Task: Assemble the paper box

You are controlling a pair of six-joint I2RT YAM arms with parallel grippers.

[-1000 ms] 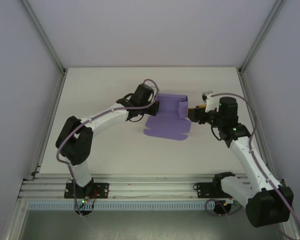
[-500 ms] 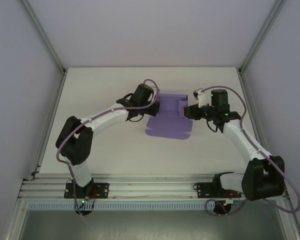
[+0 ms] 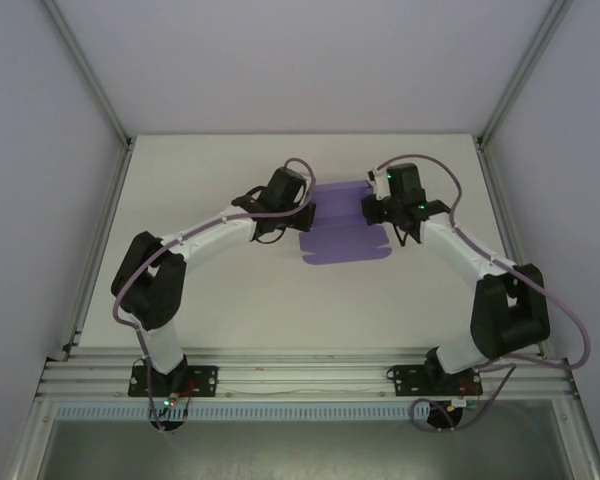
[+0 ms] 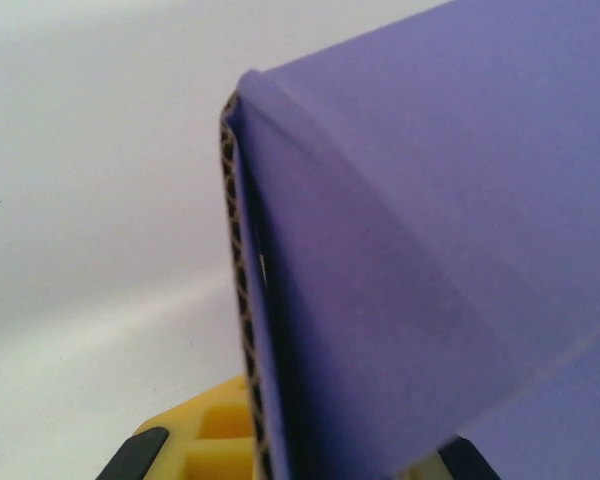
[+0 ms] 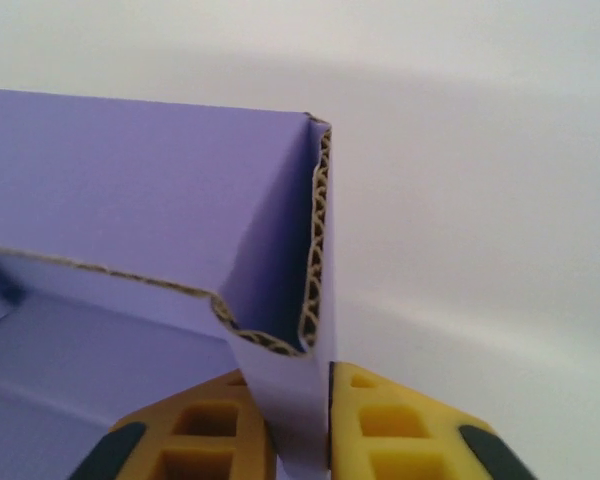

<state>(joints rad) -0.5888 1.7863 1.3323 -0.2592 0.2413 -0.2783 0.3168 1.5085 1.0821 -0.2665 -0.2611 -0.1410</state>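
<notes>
- 1 paper box [image 3: 342, 240]: purple corrugated card with brown fluted cut edges, partly folded, walls up; held in the air above mid-bench [image 3: 210, 300], nearer the far edge.
- 2 grippers, yellow recessed pads [image 5: 390, 430]: left gripper [image 4: 310, 450] pinched tight on a box wall, right gripper still closing on another.

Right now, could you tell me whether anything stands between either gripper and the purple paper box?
Nothing visible does. The left gripper is shut on one edge of the paper box, and the right gripper is closing on its opposite wall.
</notes>
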